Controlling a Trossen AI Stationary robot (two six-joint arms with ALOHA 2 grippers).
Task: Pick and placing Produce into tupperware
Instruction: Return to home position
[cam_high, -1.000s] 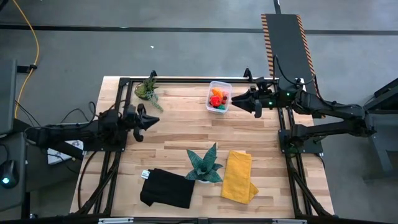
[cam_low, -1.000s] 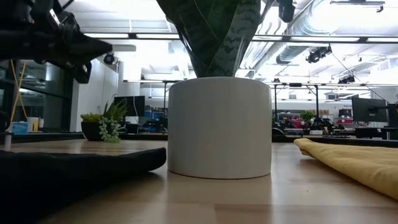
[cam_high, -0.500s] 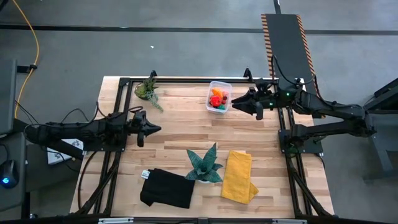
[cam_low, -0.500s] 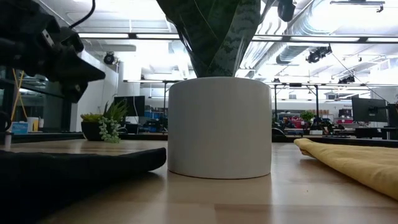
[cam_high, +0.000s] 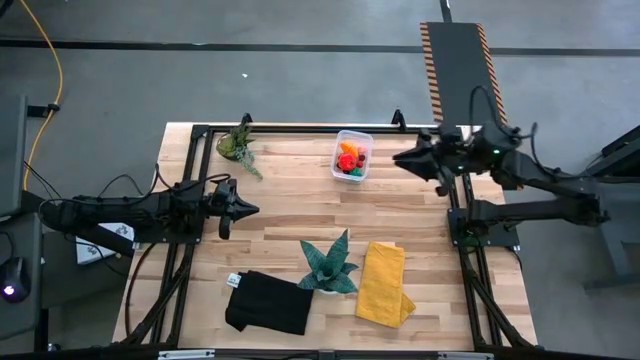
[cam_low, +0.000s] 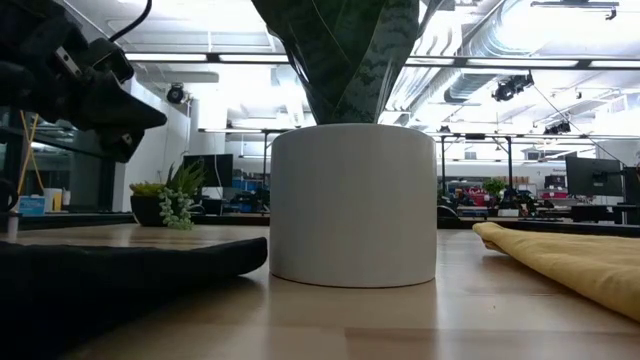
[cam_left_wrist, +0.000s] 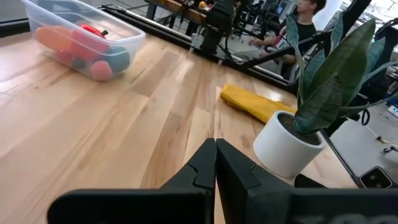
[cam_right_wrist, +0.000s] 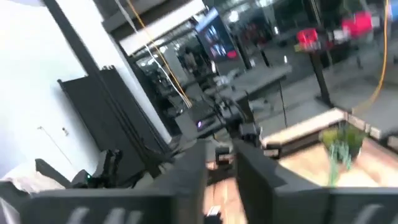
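The tupperware (cam_high: 354, 134), a clear tub, stands at the table's far side, right of the middle. The produce (cam_high: 349, 160) lies inside it: small red, orange, green and pink pieces (cam_left_wrist: 81, 50). My left gripper (cam_high: 250, 208) hovers shut over the table's left part, well apart from the tub (cam_left_wrist: 127, 38), with its fingertips meeting (cam_left_wrist: 216, 148). At the table's right edge my right gripper (cam_high: 398, 158) is raised, right of the tub. A narrow gap shows between its fingers (cam_right_wrist: 221, 168), with nothing in it.
A teal spiky plant in a white pot (cam_high: 328, 268) stands near the middle front, with a folded yellow cloth (cam_high: 385, 283) to its right and a black cloth (cam_high: 268, 303) to its left. A small leafy plant (cam_high: 238, 143) sits at the far left. A person (cam_left_wrist: 306, 14) sits beyond the table.
My right gripper has drawn back from the tub toward the table's right edge, rising a little and rolling. My left gripper has shifted slightly toward the near edge and tipped its fingers downward, staying shut.
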